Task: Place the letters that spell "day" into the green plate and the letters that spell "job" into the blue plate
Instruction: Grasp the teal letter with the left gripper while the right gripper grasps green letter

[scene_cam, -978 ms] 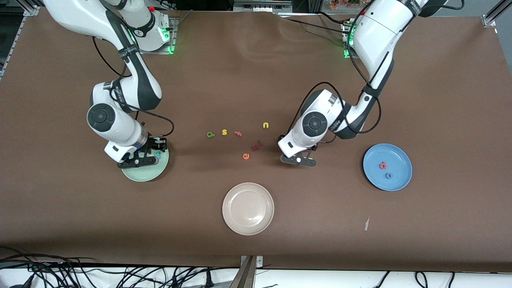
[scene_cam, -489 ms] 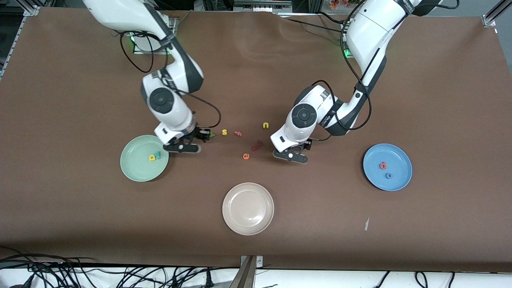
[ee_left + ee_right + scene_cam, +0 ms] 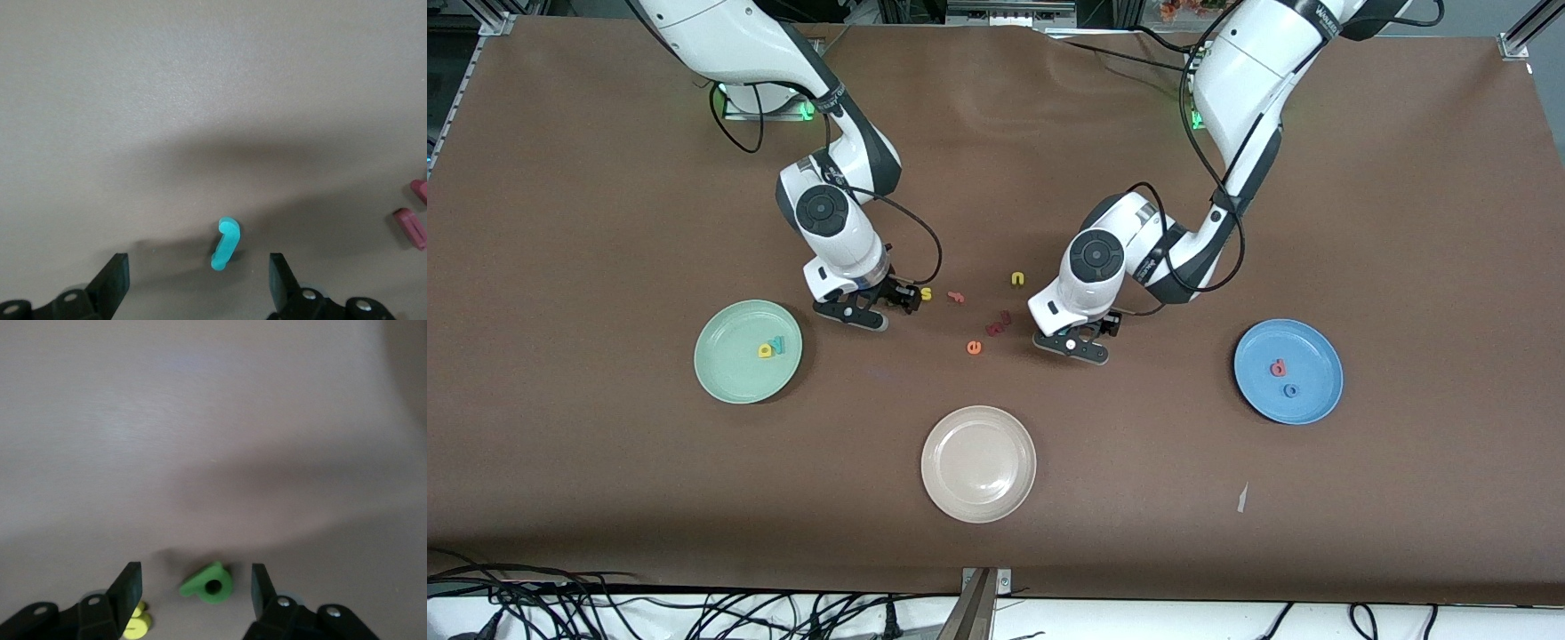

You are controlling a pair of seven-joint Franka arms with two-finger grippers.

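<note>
The green plate (image 3: 725,378) holds a yellow a (image 3: 766,350) and a teal y (image 3: 779,344). On the blue plate (image 3: 1316,356) lie a salmon b (image 3: 1279,366) and a blue o (image 3: 1290,390). My right gripper (image 3: 196,579) is low over the table beside the yellow s and stands open. The green d (image 3: 210,585) lies flat between its fingers, untouched. My left gripper (image 3: 198,267) is open too, low over the teal j (image 3: 225,244), which lies between its fingers nearer one of them. In the front view both letters are hidden under the hands.
Loose letters lie mid-table between the hands: yellow s (image 3: 927,293), orange f (image 3: 956,297), yellow u (image 3: 1017,278), dark red pieces (image 3: 996,322) and orange e (image 3: 974,348). A beige plate (image 3: 978,463) sits nearer the front camera.
My right arm left the green plate, where the a and y now lie, and swung to the green d, its jaws widening. My left gripper shifted slightly toward the loose letters.
</note>
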